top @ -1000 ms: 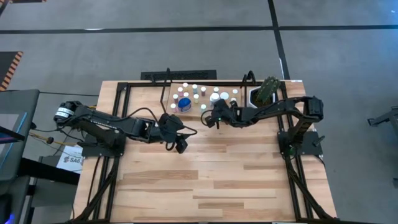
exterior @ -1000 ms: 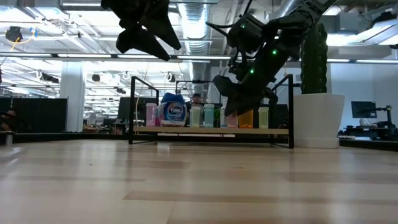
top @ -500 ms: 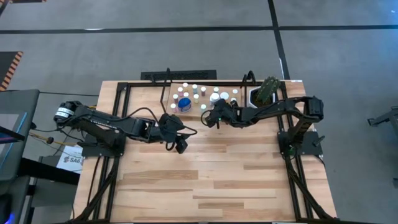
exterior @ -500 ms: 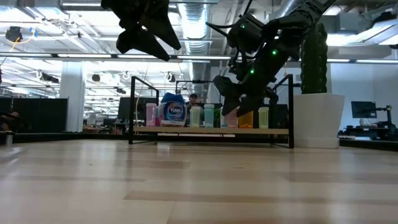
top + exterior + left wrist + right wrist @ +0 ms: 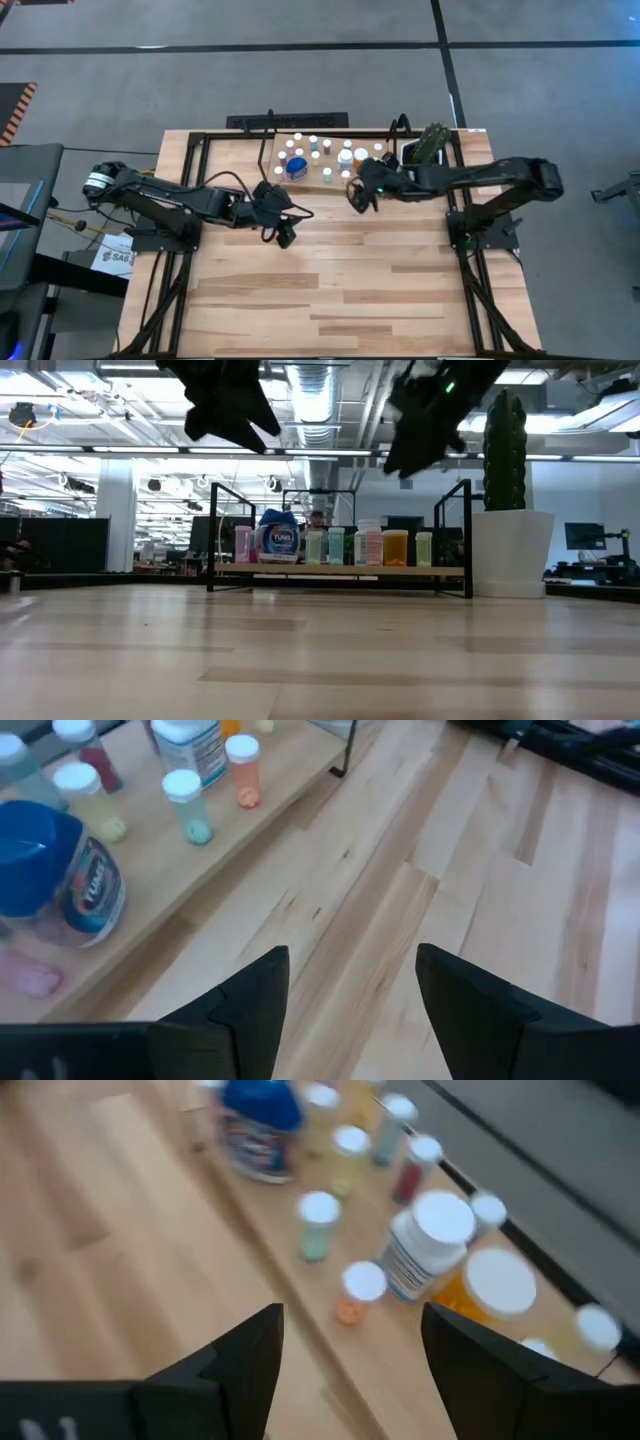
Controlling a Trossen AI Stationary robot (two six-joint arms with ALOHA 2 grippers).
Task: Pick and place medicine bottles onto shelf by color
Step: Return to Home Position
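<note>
The medicine bottles [image 5: 322,155] stand upright on the wood board of the shelf [image 5: 270,160], which sits along the far edge of the table [image 5: 350,290]. The large blue bottle [image 5: 279,537] is toward the shelf's left end, with a wide white bottle [image 5: 368,543] and an orange bottle [image 5: 396,547] nearer its right end. The right gripper [image 5: 357,197] hangs above the table just in front of the shelf's front edge, fingers [image 5: 250,1365] apart and empty. The left gripper [image 5: 285,237] hovers farther toward the table's middle, fingers [image 5: 250,1010] spread and holding nothing. A potted plant [image 5: 428,145] stands at the far right corner.
</note>
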